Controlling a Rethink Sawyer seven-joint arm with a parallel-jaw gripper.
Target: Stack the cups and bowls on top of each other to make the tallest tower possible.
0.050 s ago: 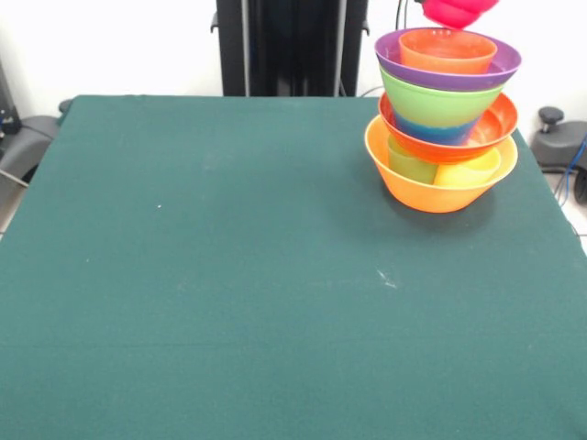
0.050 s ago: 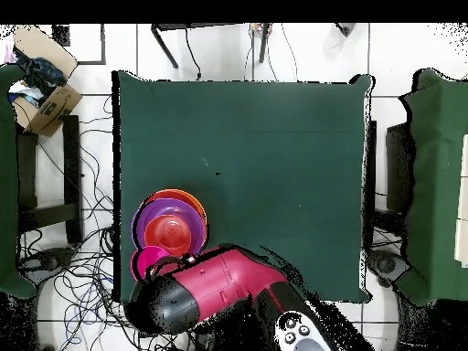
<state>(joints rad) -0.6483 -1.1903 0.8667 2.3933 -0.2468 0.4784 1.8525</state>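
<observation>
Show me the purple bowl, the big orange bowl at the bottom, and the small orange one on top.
purple bowl [image 1: 396,57]: front view, left rim.
big orange bowl [image 1: 431,196]: front view, lower outer wall.
small orange bowl [image 1: 448,55]: front view, front wall.

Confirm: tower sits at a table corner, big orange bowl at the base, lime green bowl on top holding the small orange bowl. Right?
Not quite. The top wide piece is the purple bowl, not the lime green bowl, which sits under it. The front view shows the small orange bowl nested in the purple one. The rest holds: the tower stands near a table corner on the big orange bowl.
</observation>
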